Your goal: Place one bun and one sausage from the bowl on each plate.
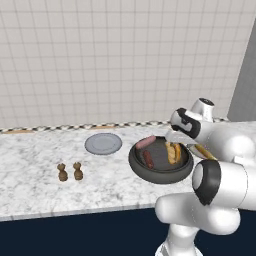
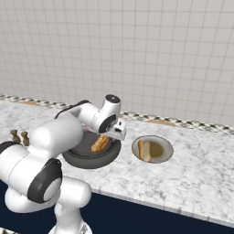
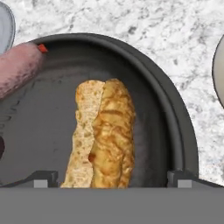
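One bun [image 3: 103, 135] lies in the bowl [image 3: 175, 118] beside two sausages [image 1: 146, 142], a second bun [image 2: 144, 150] rests on the right plate [image 2: 165, 156], the left plate [image 1: 103, 144] is bare, and the gripper [image 3: 112, 178] hovers spread wide astride the bowl's bun, holding nothing.

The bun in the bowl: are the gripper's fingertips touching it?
Apart. In the hand view the fingertips stand on either side of the bun in the bowl, with dark bowl floor showing between each and it.
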You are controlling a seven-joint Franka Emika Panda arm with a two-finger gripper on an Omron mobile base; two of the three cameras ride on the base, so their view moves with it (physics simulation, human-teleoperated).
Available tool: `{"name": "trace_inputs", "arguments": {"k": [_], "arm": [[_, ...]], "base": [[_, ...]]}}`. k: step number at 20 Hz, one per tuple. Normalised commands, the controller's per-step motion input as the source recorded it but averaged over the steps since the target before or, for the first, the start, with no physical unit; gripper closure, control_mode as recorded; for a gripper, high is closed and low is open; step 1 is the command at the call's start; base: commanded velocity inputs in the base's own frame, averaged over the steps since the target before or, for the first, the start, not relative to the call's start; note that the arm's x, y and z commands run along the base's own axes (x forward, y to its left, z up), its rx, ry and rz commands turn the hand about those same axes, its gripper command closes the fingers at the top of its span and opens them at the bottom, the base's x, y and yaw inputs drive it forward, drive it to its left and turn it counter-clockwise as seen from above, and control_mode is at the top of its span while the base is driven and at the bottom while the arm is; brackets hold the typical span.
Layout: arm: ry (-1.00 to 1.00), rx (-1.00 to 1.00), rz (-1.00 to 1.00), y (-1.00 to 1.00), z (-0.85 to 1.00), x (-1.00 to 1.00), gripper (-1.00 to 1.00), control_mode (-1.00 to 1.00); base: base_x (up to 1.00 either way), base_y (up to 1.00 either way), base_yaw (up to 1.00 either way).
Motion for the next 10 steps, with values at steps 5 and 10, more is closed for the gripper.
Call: {"name": "trace_inputs", "arguments": {"k": [5, 10], "arm": [[0.05, -0.03, 0.00, 0.17, -0.11, 0.25, -1.00, -1.00], [0.05, 0.00, 0.00, 0.00, -0.11, 0.15, -1.00, -1.00]], "base": [[0.00, 0.00, 0.00], [0.00, 0.00, 0.00]]}}
